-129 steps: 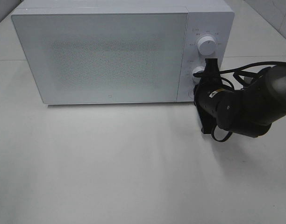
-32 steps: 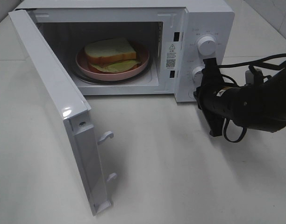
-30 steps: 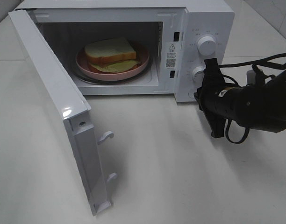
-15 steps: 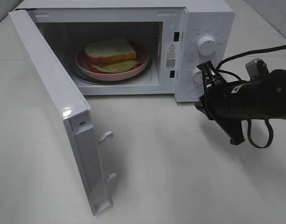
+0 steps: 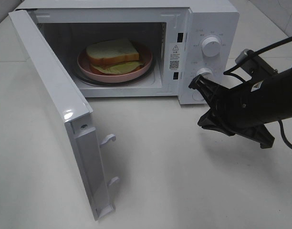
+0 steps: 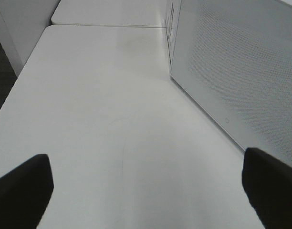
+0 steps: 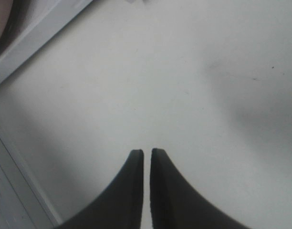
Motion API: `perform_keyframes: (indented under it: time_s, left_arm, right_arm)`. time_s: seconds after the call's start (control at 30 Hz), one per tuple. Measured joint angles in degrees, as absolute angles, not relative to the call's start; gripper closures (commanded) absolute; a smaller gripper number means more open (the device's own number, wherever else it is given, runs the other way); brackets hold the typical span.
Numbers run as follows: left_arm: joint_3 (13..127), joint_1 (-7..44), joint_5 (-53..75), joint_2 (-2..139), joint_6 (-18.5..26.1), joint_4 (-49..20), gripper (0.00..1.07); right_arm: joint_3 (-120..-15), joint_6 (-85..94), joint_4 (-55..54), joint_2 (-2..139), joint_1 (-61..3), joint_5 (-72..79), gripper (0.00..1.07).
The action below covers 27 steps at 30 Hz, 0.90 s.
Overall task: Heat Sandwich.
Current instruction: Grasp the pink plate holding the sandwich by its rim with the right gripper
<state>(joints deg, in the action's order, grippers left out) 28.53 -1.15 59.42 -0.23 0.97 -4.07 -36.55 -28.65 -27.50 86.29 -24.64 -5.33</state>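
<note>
Resting in the microwave (image 5: 213,21), sandwich (image 5: 112,51) well apart from right claw (image 7: 147,152), seemingly all but closed, empty.

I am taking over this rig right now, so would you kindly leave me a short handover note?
Left gripper: wide open, empty, over the table beside the door's outer face.
Right gripper: nearly closed, empty, above the table near the control panel.
Sandwich on the pink plate inside the microwave; door wide open.
Done: sandwich is in. Left: heating cannot be confirmed; if not, shut the door, set the knobs.
</note>
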Motion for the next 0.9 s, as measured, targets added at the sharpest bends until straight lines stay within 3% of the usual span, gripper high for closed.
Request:
perform_keyframes:
  time_s: [0.33, 0.6, 0.9]
  left_arm:
    - [28.53, -1.15, 59.42, -0.23, 0.97, -4.07, 0.05]
    - [28.53, -1.15, 59.42, -0.23, 0.97, -4.07, 0.05]
    - [28.53, -1.15, 59.42, -0.23, 0.97, -4.07, 0.05]
  right_arm:
    - [-37.01, -16.33, -27.04, 83.25, -24.64, -18.51, 0.95]
    - [-42.46, -3.27, -19.48, 83.19, -24.64, -32.31, 0.93]
    - [-47.33, 21.77, -15.24, 83.19, -24.64, -42.74, 0.91]
